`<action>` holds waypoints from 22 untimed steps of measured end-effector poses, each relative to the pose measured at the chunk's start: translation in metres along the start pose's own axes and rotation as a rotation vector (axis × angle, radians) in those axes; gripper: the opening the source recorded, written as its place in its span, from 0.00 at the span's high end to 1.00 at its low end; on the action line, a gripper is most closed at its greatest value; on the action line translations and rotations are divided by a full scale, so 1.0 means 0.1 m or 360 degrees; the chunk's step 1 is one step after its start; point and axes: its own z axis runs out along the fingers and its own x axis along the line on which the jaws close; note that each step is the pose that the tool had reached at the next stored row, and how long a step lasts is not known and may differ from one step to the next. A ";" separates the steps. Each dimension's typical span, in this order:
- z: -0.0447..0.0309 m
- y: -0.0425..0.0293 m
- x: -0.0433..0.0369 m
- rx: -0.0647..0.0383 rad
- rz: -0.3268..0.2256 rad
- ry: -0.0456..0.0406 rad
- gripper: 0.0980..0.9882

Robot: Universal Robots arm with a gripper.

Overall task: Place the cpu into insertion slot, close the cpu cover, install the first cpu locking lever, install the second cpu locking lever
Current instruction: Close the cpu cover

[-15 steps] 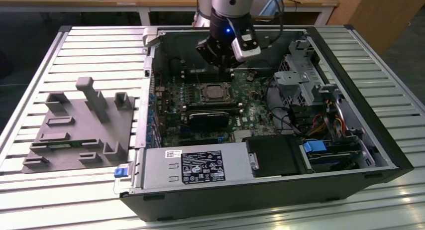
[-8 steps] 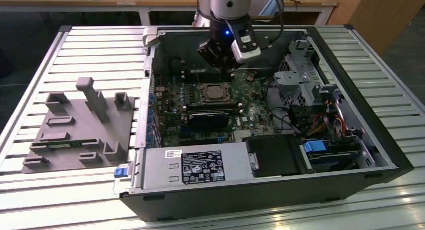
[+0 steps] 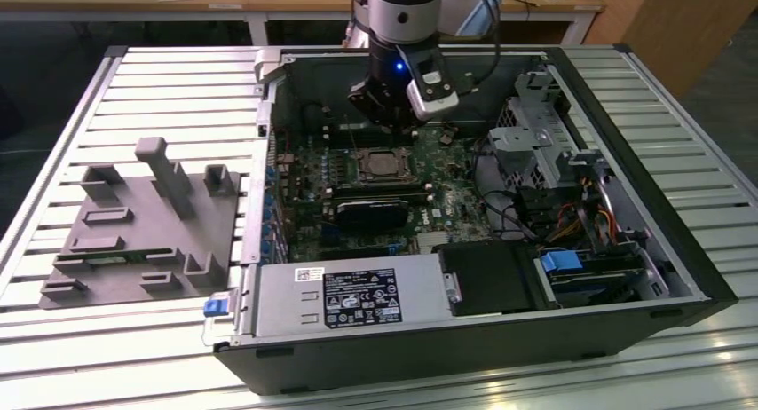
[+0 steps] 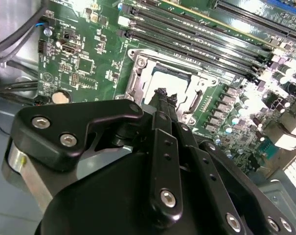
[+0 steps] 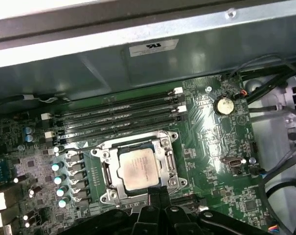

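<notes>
End effector poised at the edge of the socket inside the open computer case.
Its fingers are drawn together, gripping nothing I can see. The cpu sits in the insertion slot, with the cpu cover framing it. Memory slots crowd both sides, with loose cables nearby.

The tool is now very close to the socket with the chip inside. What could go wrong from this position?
1. The tool hangs at the edge of the cpu cover, which lies around the cpu; a sideways slip could scratch the chip's metal top.
2. The capacitors and the memory slots stand close beside the socket; a wide sweep might knock them.
</notes>
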 end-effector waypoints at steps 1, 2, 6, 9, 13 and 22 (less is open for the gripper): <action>0.009 -0.001 0.001 0.0000 -0.0005 0.0000 1.00; 0.017 -0.001 0.002 -0.0001 -0.0018 0.0001 1.00; 0.046 -0.004 0.008 -0.0004 -0.0086 0.0004 1.00; 0.059 -0.005 0.012 -0.0003 -0.0079 0.0004 1.00; 0.091 -0.012 0.037 -0.0002 -0.0037 0.0002 1.00; 0.177 -0.025 0.090 -0.0001 -0.0021 0.0001 1.00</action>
